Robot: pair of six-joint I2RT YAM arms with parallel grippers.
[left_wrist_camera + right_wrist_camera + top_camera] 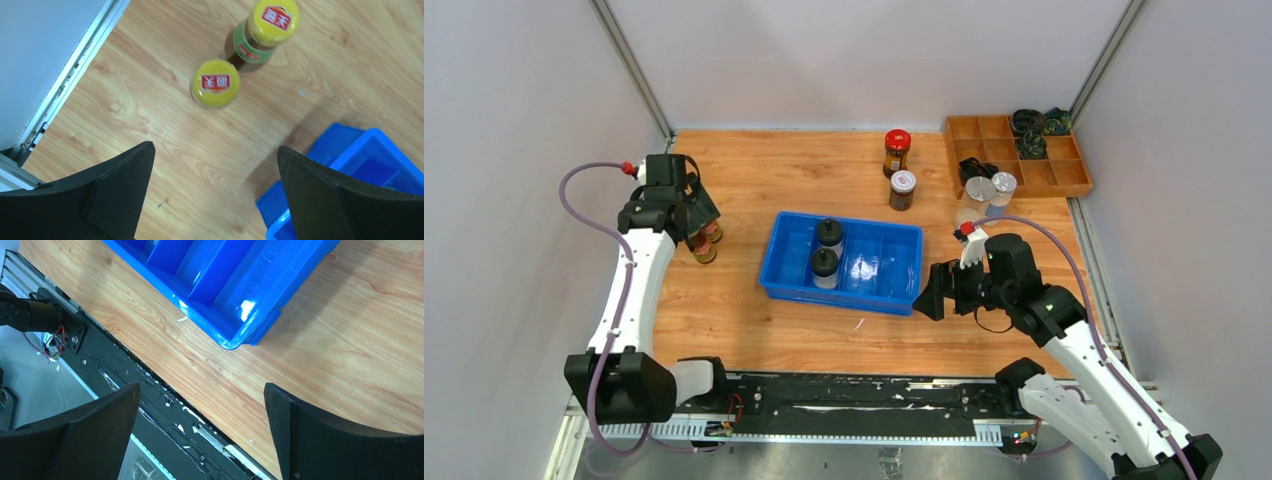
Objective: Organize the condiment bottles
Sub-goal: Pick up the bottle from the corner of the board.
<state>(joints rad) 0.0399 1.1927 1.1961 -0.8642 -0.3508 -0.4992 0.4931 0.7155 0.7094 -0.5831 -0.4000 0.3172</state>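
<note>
Blue bin [884, 262] mid-table is the reference. Two black-lid shakers [829, 233] stand upright in a middle compartment; the other compartments look bare.

Yellow-cap bottles [216, 83] stand upright on the wood left of the bin, near each other but apart. Left gripper [215, 155] hangs above them, jaws wide, nothing between the fingers.

Right gripper [202, 390] sits at the bin's near right corner, also wide and empty.

Red-lid jar [896, 152] and white-lid jar [902, 189] are behind the bin. Silver-lid jars [976, 195] are behind-right of it, touching the wooden tray [1064, 180].

Handling guess for the yellow-caps: rigid, probably glass, smooth sides, light. They're tall and slim, so easy to tip. I'd close on the body just under the cap, with the fingers square to it. The gap between the two is tight, so I'd take the one nearer the gripper first, with the fingers coming in from the open sides to avoid knocking its neighbour.
</note>
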